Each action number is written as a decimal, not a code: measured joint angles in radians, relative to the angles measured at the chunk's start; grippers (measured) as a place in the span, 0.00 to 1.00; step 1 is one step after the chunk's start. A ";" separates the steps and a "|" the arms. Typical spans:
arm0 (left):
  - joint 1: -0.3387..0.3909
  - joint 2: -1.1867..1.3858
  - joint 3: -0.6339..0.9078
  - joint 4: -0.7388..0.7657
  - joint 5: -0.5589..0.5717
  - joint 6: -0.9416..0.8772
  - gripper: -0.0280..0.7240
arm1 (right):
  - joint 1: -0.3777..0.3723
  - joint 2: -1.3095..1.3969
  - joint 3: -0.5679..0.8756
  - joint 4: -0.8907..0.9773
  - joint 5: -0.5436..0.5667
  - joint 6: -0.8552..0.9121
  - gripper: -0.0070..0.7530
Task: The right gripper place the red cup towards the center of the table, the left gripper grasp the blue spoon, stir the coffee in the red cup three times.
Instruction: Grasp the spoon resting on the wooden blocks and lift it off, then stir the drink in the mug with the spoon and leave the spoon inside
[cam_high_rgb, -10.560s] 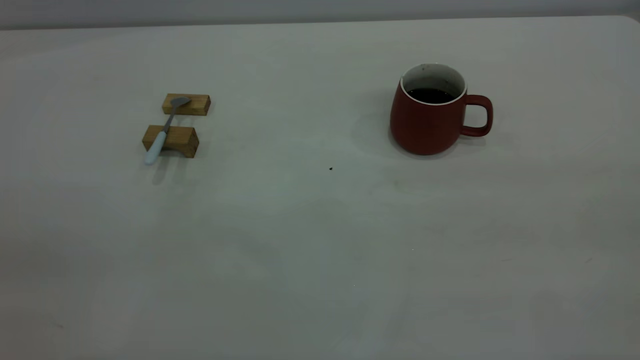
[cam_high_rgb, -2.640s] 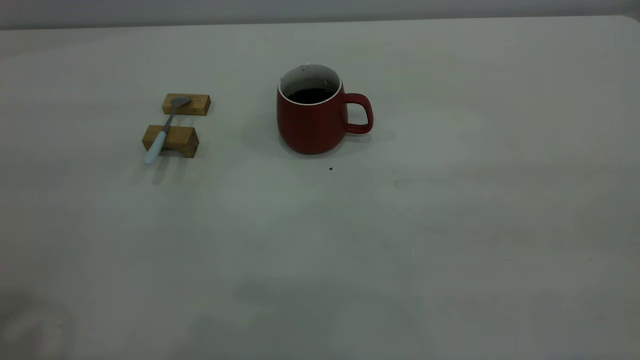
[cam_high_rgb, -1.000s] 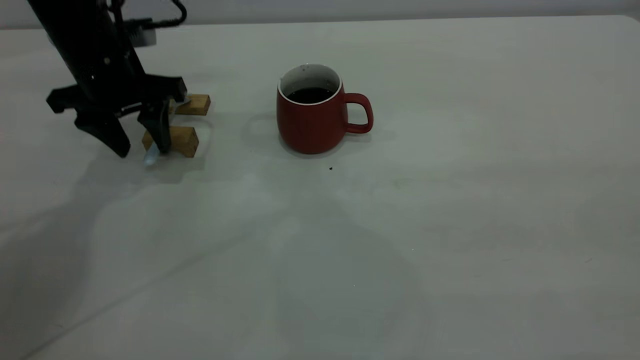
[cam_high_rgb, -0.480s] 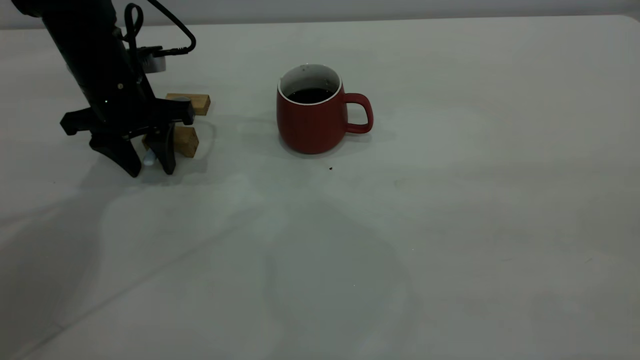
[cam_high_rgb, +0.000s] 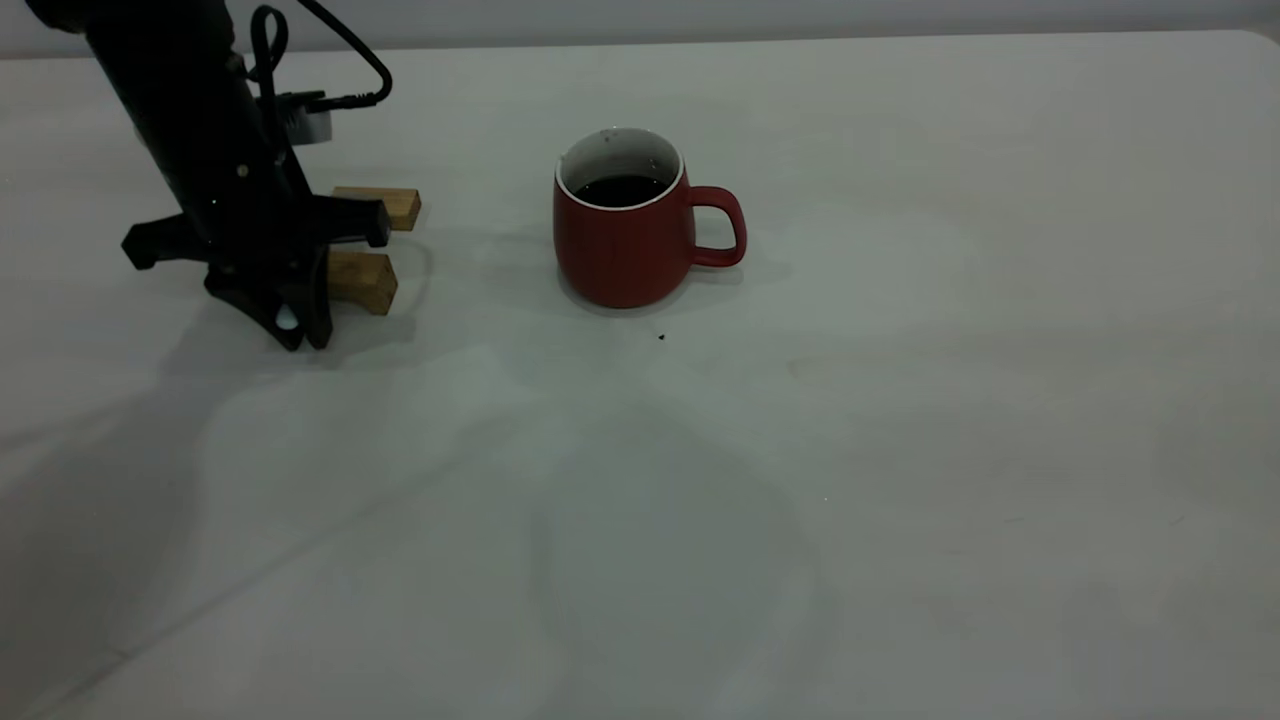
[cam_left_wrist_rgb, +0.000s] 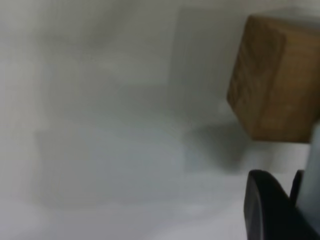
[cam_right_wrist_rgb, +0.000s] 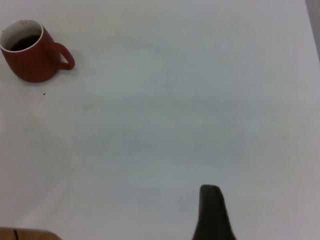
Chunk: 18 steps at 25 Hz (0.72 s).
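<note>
The left tool (cam_high_rgb: 292, 325) is down at the far-left part of the bench (cam_high_rgb: 900, 450), its fingers drawn together around the pale handle tip of the blue spoon (cam_high_rgb: 288, 319), which shows as a small light spot between the black fingertips. The tool stands just in front of the nearer of 2 wooden blocks (cam_high_rgb: 362, 282); the farther block (cam_high_rgb: 400, 205) lies just behind it, partly hidden by the tool's body. The rest of the spoon is covered by the arm. In the left wrist view the near block (cam_left_wrist_rgb: 275, 80) fills the corner, with a dark fingertip (cam_left_wrist_rgb: 265, 205) below it.

The red cup (cam_high_rgb: 625, 235) stands upright near the middle of the bench, handle pointing right, with dark coffee (cam_high_rgb: 622, 190) inside.

The right tool (cam_right_wrist_rgb: 212, 215) shows only 1 dark finger in its wrist view, well apart from the cup (cam_right_wrist_rgb: 31, 52); whether it is open or closed I cannot tell.
</note>
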 joint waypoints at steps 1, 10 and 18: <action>0.000 -0.001 -0.012 0.000 0.017 0.000 0.22 | 0.000 0.000 0.000 0.000 0.000 0.000 0.77; 0.000 -0.107 -0.168 -0.204 0.269 -0.034 0.22 | 0.000 0.000 0.000 0.000 0.000 0.000 0.77; -0.003 -0.133 -0.209 -0.770 0.414 -0.210 0.22 | 0.000 0.000 0.000 0.000 0.000 0.000 0.77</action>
